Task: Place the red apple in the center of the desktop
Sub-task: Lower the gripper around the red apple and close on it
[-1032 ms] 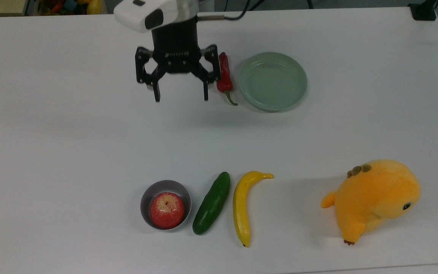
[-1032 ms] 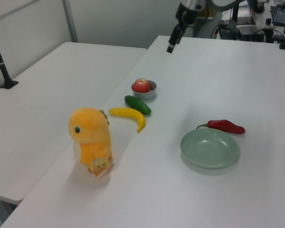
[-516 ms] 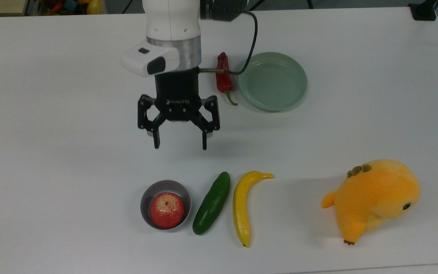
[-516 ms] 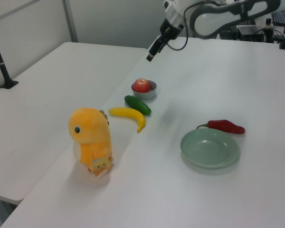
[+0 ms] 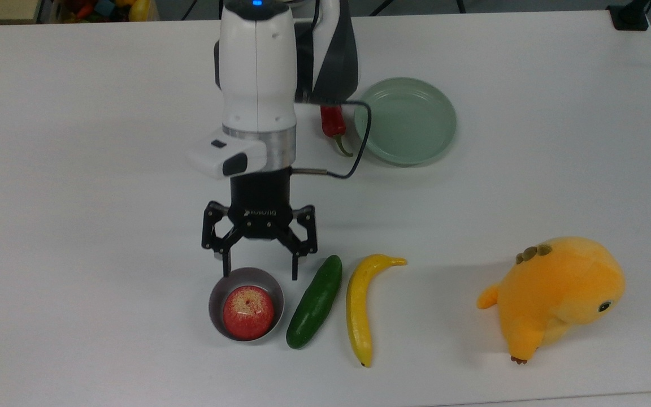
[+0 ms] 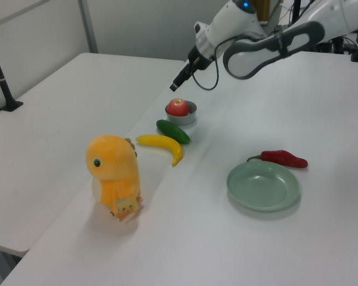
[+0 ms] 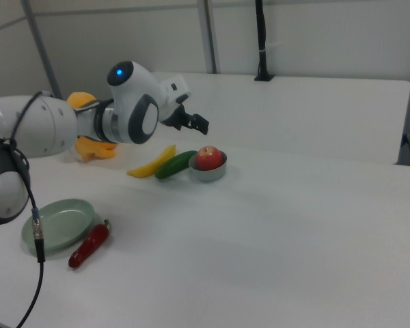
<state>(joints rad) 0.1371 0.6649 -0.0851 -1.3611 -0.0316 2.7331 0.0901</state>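
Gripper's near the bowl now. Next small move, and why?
Probably ease on toward the top view's bottom until centred over the red apple, then descend. The gripper is open, its fingertips at the metal bowl's far rim, the apple sitting untouched inside.

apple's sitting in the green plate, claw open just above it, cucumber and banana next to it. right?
Not quite. The red apple sits in the small grey metal bowl, not the green plate, which holds nothing, as the top view shows. The rest stands: the claw is open just above it, and the cucumber and banana lie beside it.
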